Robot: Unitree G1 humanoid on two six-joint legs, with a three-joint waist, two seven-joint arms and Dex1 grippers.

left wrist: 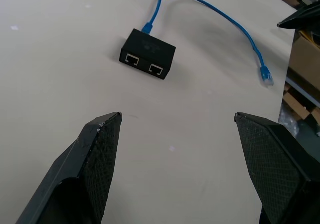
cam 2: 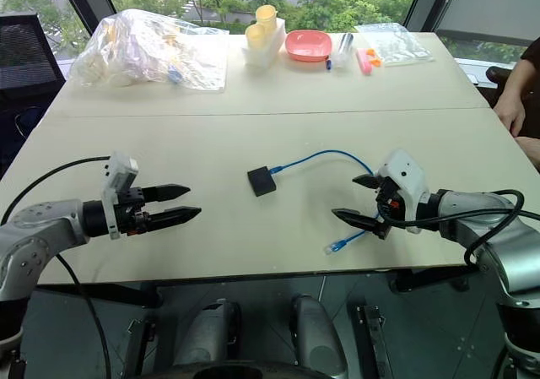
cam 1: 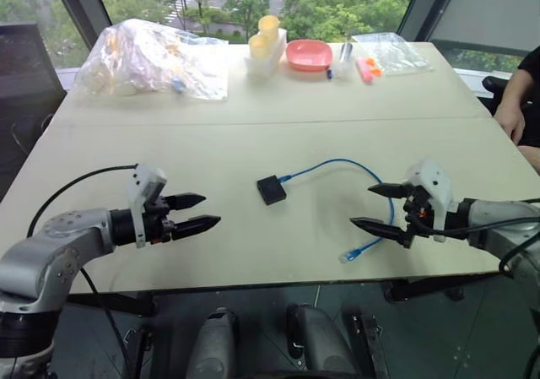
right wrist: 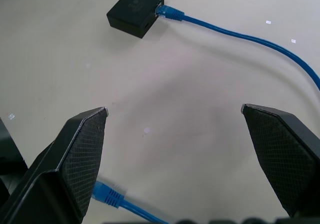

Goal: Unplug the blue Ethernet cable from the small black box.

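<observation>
The small black box (left wrist: 148, 53) looks like matt plastic, the blue Ethernet cable (right wrist: 240, 34) smooth and slightly glossy with a translucent plastic plug, the table (cam 1: 253, 134) a pale matt surface, and the left gripper's fingers (left wrist: 97, 159) finely textured black.

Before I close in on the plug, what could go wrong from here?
The small matte-black square box lies loose on the table; pulling the thin light-blue Ethernet cable alone would likely drag it. Brace it with the open left claw. The cable's free end lies near the open right claw, which could snag that loop.
</observation>
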